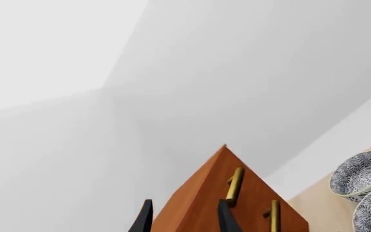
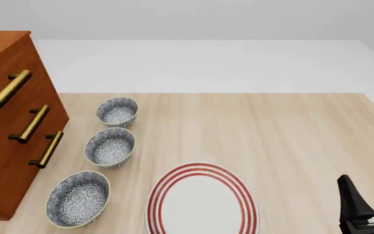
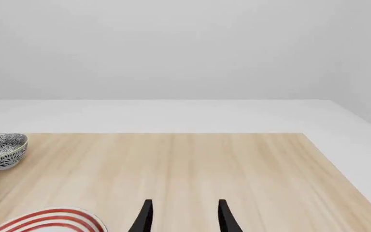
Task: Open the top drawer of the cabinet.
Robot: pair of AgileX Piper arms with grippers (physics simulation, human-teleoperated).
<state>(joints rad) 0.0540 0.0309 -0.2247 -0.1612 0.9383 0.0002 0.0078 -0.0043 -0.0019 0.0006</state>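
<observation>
Top drawer point(image 2: 8, 80) shut, flush in the cabinet point(image 2: 5, 161)

My left gripper point(image 1: 182, 217) is parted, empty, still short of the cabinet's top handle point(image 1: 235, 181); my right gripper point(image 3: 182, 217) is parted, empty, well away past the plate point(image 2: 203, 202)

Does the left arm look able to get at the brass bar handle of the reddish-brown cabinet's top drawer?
Probably yes: the left gripper is open, nothing lies between it and the top drawer's brass bar handle, and the bowls stand beside the cabinet.
</observation>
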